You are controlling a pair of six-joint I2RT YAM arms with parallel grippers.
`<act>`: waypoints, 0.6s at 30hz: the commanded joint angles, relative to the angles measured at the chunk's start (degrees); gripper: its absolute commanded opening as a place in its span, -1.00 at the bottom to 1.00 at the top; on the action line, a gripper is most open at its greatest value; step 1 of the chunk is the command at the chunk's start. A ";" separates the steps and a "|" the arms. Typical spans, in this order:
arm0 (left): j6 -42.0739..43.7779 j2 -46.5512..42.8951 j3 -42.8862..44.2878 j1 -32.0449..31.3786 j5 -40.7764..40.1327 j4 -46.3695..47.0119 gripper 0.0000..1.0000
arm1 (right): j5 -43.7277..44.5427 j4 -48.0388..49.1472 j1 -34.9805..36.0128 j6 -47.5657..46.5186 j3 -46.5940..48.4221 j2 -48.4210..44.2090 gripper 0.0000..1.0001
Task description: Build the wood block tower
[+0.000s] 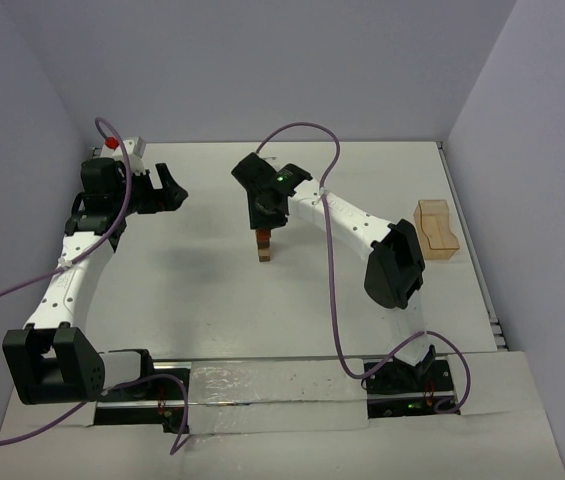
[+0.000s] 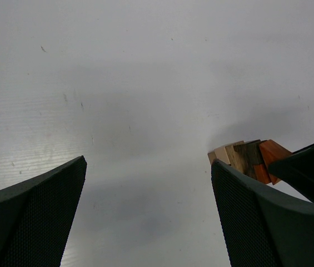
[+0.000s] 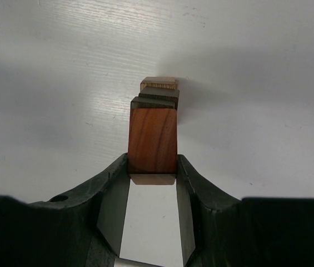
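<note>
We see the wood block tower [image 1: 264,252] standing near the middle of the table [image 1: 192,290]. The right gripper [image 3: 153,168] reaches down over it, its fingers pinching a reddish-brown block [image 3: 153,139] by two opposite sides at the top of the stack, above darker blocks. The left gripper [image 1: 172,187] hangs well to the left, jaws spread wide and holding nothing. An open wooden box [image 1: 437,230] lies by the table's right edge.

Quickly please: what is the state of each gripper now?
Left gripper: open, holding nothing.
Right gripper: closed on the reddish-brown block atop the wood block tower.
</note>
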 commanded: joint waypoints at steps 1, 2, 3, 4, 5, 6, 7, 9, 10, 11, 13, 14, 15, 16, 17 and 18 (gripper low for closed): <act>-0.18 -0.18 2.24 0.27 -0.19 1.53 0.98 | 1.31 -0.15 -0.07 1.03 2.69 1.18 -0.12; -0.23 -0.12 2.31 0.27 -0.21 1.51 0.98 | 1.29 -0.13 -0.07 1.03 2.66 1.26 -0.02; -0.23 -0.04 2.38 0.27 -0.14 1.44 0.99 | 0.95 -0.06 -0.07 0.90 2.72 1.40 0.02; -0.30 0.03 2.45 0.27 -0.14 1.44 0.98 | 0.81 0.09 -0.07 0.89 2.58 1.40 0.10; -0.32 0.04 2.39 0.27 -0.14 1.51 0.99 | 0.63 0.11 -0.07 0.82 2.63 1.47 0.18; -0.32 0.04 2.38 0.27 -0.14 1.53 0.99 | 0.61 0.11 -0.07 0.73 2.64 1.49 0.24; -0.32 0.04 2.45 0.27 -0.14 1.53 0.98 | 0.53 0.11 -0.07 0.72 2.72 1.56 0.27; -0.39 -0.05 2.46 0.27 -0.16 1.53 0.99 | 0.52 0.20 -0.07 0.72 2.57 1.50 0.39; -0.34 -0.11 2.53 0.27 -0.14 1.33 0.98 | 0.32 0.26 -0.07 0.59 2.55 1.42 0.52; -0.26 -0.16 2.58 0.27 -0.17 1.33 0.98 | 0.05 0.37 -0.05 0.40 2.55 1.28 0.59; -0.14 -0.22 2.69 0.27 -0.33 1.44 0.99 | -0.66 0.60 0.01 -0.25 2.55 0.90 0.68; -0.09 -0.22 2.83 0.27 -0.40 1.39 0.99 | -1.28 0.78 0.01 -0.90 2.55 0.64 0.73; 0.17 -0.15 3.12 0.27 0.14 0.99 0.99 | -2.06 1.23 0.09 -2.38 2.48 -0.28 0.83; 0.71 0.01 3.60 0.47 1.15 0.32 0.98 | -2.87 1.74 0.23 -4.26 2.33 -1.60 0.95; 1.72 0.24 4.34 1.29 2.21 -0.37 0.99 | -3.52 1.97 0.42 -5.38 2.10 -2.49 0.97; 2.88 0.39 4.96 1.88 3.49 -1.13 0.99 | -4.11 2.27 0.58 -6.53 1.73 -3.58 0.99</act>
